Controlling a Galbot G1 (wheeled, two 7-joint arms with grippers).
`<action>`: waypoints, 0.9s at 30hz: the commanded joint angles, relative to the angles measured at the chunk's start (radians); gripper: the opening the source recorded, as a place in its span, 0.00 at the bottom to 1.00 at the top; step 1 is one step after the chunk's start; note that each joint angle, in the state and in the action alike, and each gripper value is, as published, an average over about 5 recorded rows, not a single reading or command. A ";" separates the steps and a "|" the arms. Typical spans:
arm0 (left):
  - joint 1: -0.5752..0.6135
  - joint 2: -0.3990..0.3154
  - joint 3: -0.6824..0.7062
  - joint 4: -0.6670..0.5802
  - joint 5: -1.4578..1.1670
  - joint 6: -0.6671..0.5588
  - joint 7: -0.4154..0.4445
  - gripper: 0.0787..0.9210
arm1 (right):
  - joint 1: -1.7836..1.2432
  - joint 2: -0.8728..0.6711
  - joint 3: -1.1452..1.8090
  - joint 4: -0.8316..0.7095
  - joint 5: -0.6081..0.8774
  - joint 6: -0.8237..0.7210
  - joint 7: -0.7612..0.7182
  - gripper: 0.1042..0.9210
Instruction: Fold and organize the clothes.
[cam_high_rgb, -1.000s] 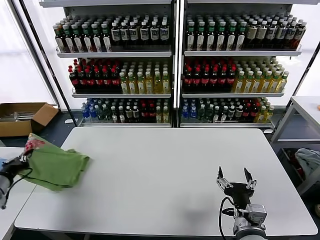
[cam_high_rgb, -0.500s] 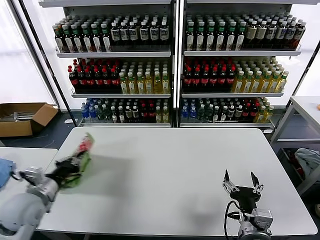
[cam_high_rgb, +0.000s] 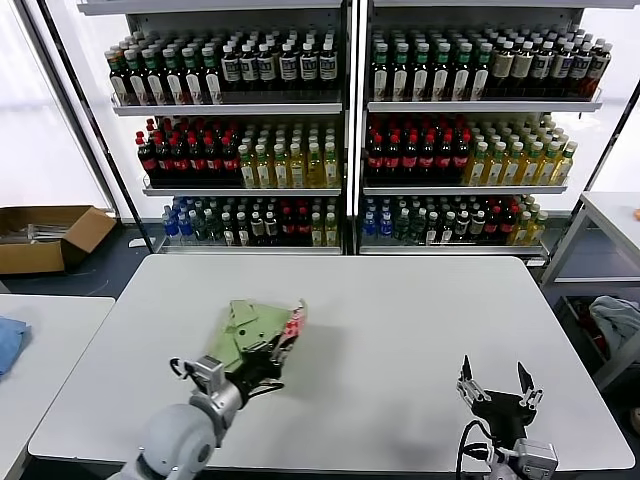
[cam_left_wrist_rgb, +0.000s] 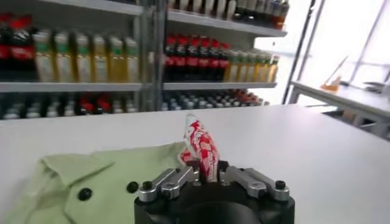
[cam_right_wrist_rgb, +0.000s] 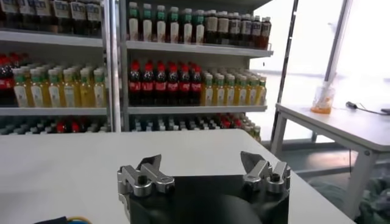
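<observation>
Soft and light, the polo shirt (cam_high_rgb: 245, 335) lies mostly flat on the table, the left end effector (cam_high_rgb: 268, 357) starting to open on its printed fold; the right end effector (cam_high_rgb: 497, 397) idles released.

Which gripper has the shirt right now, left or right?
The left gripper, starting to open on the green polo shirt mid-table; the right gripper is open and empty.

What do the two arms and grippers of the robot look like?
The left arm has a rounded grey shell. The left gripper has a black body, silver metal fingers with black screws, and a black cable. The right gripper looks the same, with a black cable and a light grey wrist.
</observation>
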 joint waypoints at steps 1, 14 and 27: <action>-0.113 -0.183 0.196 0.079 -0.039 -0.051 -0.057 0.27 | -0.002 0.027 -0.025 0.003 -0.058 -0.019 0.002 0.88; -0.090 -0.052 0.019 -0.031 0.116 -0.038 -0.114 0.74 | 0.259 -0.082 -0.168 -0.063 0.431 -0.221 0.027 0.88; 0.011 -0.009 -0.201 -0.062 0.148 -0.009 -0.166 0.88 | 0.563 -0.105 -0.453 -0.318 0.725 -0.238 0.140 0.88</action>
